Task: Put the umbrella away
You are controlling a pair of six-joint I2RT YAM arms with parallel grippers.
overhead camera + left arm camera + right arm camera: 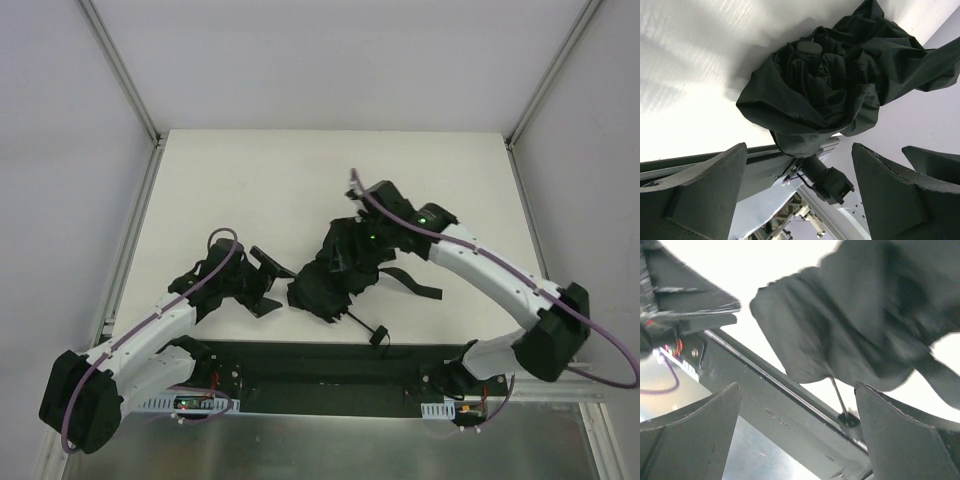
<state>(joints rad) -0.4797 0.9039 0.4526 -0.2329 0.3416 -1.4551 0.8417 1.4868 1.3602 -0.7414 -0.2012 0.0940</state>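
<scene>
The black umbrella (328, 278) lies crumpled on the white table (250, 180), between the two arms. Its strap (412, 283) trails to the right. Its thin shaft (360, 322) runs to the small handle (378, 336) at the near edge. My left gripper (275, 282) is open and empty just left of the canopy. In the left wrist view the canopy (825, 85) sits beyond the open gripper (800, 200). My right gripper (357, 245) hovers over the canopy's far right side. In the right wrist view it (797, 440) is open and empty, with canopy (865, 325), shaft (839, 397) and handle (849, 420) beyond it.
A black base plate (330, 365) runs along the table's near edge, with a metal surface (330, 445) below it. Aluminium frame posts (120, 70) and white walls bound the table at left, right and back. The left arm (685, 295) shows at the right wrist view's upper left.
</scene>
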